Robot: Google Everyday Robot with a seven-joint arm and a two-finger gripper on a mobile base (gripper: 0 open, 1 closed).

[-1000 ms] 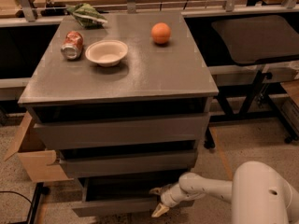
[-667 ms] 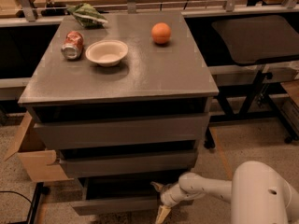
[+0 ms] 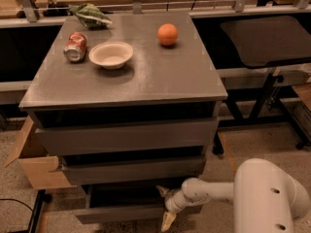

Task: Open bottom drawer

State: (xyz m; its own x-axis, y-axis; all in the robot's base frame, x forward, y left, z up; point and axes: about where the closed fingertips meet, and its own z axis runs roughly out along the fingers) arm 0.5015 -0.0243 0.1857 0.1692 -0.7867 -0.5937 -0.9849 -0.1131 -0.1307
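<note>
The bottom drawer [image 3: 121, 211] is the lowest grey front of the cabinet and stands pulled out a little, its dark interior showing above the front panel. My gripper [image 3: 165, 207] is at the drawer's right part, with one fingertip [image 3: 162, 190] above the front panel's top edge and the other [image 3: 167, 222] below the panel's bottom edge. The white arm reaches in from the lower right.
On the cabinet top [image 3: 160, 76] lie a soda can [image 3: 75, 46], a white bowl [image 3: 111, 55], an orange [image 3: 167, 34] and a green bag [image 3: 90, 14]. A cardboard box [image 3: 36, 164] stands at the left. A black stand [image 3: 265, 40] is at the right.
The gripper stays at the bottom drawer's right part. The drawer front has not come further out.
</note>
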